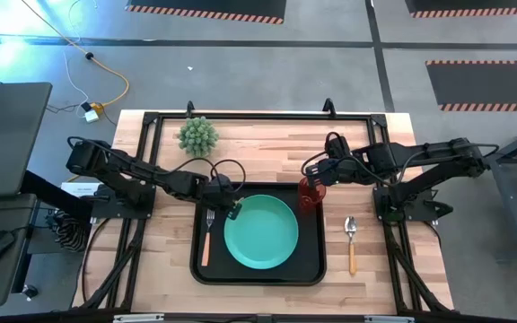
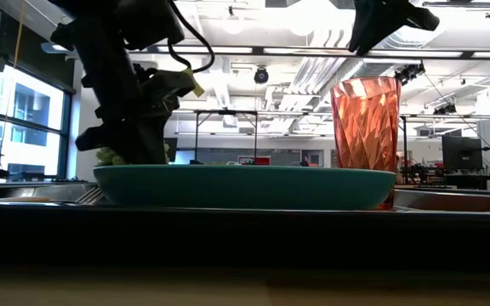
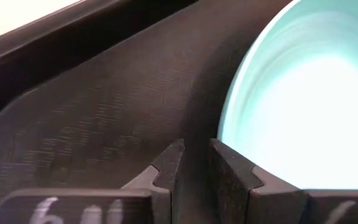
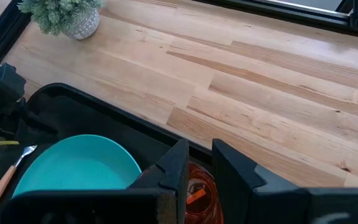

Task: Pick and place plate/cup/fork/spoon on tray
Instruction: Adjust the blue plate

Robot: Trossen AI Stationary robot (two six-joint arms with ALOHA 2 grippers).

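Observation:
The black tray (image 1: 305,269) lies mid-table. On it lies the teal plate (image 1: 260,231), with the orange-handled fork (image 1: 207,238) flat to its left. The red cup (image 1: 310,195) stands upright in the tray's far right corner. The spoon (image 1: 351,242) lies on the wood to the right of the tray. My left gripper (image 3: 196,149) hangs low over the tray floor at the plate's far left rim, narrowly open, with nothing between its fingers. My right gripper (image 4: 201,149) hovers above the cup (image 2: 366,123), clear of its rim, narrowly open.
A small potted plant (image 1: 197,135) stands on the wood at the far left. Bare wood lies beyond the tray (image 4: 278,93) and on both sides of it. A black frame rail (image 1: 258,117) runs along the table's far edge.

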